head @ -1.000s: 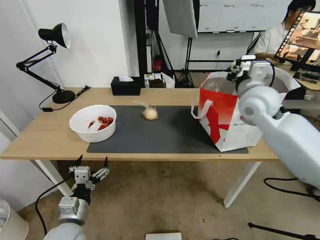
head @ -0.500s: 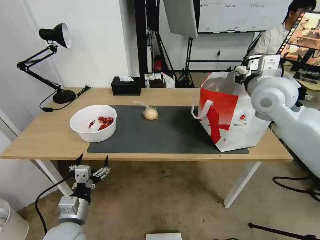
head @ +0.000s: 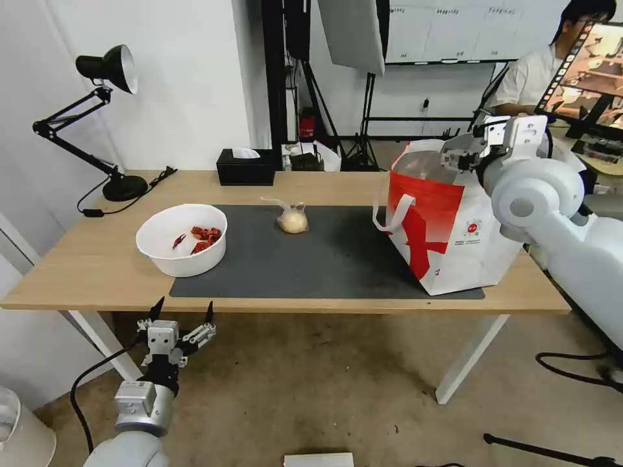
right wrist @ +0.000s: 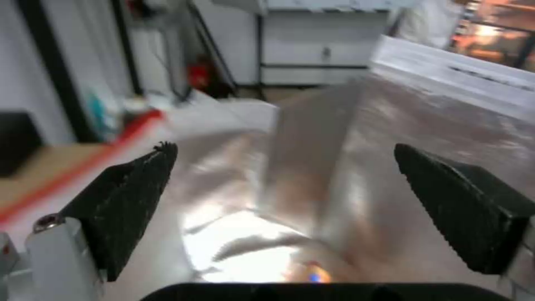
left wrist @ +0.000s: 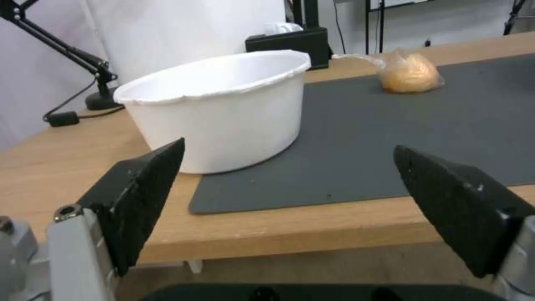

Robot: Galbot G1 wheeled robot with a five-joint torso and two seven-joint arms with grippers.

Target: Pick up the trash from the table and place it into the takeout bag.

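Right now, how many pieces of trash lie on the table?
2: the white bowl at the mat's left edge, the knotted bag at mid-mat. Others may be hidden inside the takeout bag.

The light-wood desk [head: 97, 259] carries a dark mat [head: 324, 259] in the middle. A lamp [head: 123, 188] stands at the far left and a black tissue box [head: 244, 170] at the far edge. The bowl [head: 182, 240] overlaps the mat's left edge; the knotted bag [head: 292, 220] and takeout bag [head: 454, 227] sit on the mat.

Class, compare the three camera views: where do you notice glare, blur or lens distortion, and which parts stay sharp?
Right wrist view: bright glare on the takeout bag foil lining, background smeared, open right pincer fingers crisp. Left wrist view: white bowl and open left pincer sharp, knotted bag slightly soft. Head view: even lighting, table edges and walls look straight.
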